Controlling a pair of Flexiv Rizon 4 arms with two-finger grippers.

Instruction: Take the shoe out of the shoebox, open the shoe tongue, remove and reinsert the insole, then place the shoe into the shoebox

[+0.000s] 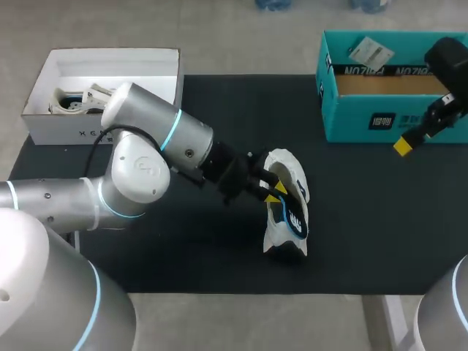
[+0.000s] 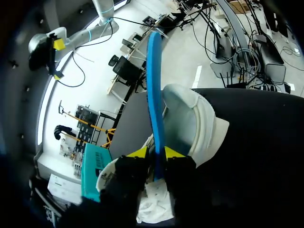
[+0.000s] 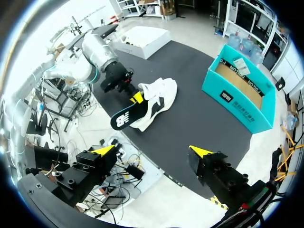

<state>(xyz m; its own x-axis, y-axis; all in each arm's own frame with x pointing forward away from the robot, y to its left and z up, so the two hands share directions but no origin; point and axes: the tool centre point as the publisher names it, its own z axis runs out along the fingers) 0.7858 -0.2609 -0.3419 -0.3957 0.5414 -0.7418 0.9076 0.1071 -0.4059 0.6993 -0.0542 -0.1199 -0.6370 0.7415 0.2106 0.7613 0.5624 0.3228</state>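
Left gripper [image 1: 275,193] clenched on the insole [image 1: 293,217]: both yellow tips press its blue edge from opposite sides. In the left wrist view the insole [image 2: 155,90] stands on edge and runs out ahead of the gripper [image 2: 156,154], across the shoe's opening. Cannot tell whether its far end is inside the shoe.

Shoe [image 1: 287,170], white, stands on its sole near the middle of the black surface [image 1: 183,248], outside the shoebox. The left gripper and its wrist hide part of the opening in the head view. In the right wrist view the insole's dark face [image 3: 125,118] sticks out past the shoe [image 3: 159,95] toward the surface's near edge.

Right gripper [image 3: 152,152] released, fingers wide apart with nothing between them. It hangs raised in front of the shoebox's wall [image 1: 410,140].

Shoebox [image 1: 365,121], teal and open, sits at the far right of the surface, a card [image 1: 370,51] inside. White box [image 1: 66,133], open and holding small items, sits far left. The left arm covers its near corner.
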